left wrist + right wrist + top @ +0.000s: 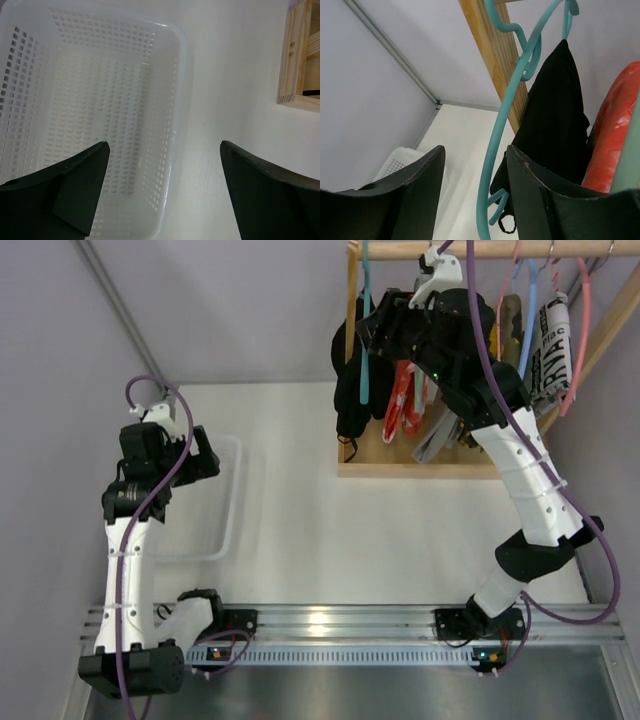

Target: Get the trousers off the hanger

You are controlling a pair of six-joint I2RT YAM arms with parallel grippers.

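Top view: right arm (520, 470) stretches up to the wooden rack (400, 462); right gripper (378, 322) at the teal plastic hanger (366, 365) draped with black trousers (350, 400). Left wrist: left gripper (164, 150) gapes, empty, over white perforated plastic basket (100, 90). Right wrist: jaws partly apart astride the hanger's arm, unclamped. Step: securing hanger; next, probably sliding trousers off.

White table (300, 510): perforated white basket (238, 502) left; wooden rack base (390, 464) far right.

Black trousers (559, 115), draped limp over a thin teal plastic hanger (496, 145), hanging from the wooden rail (395, 251), at its left end, just beside the upright post (492, 55), fabric bunched low
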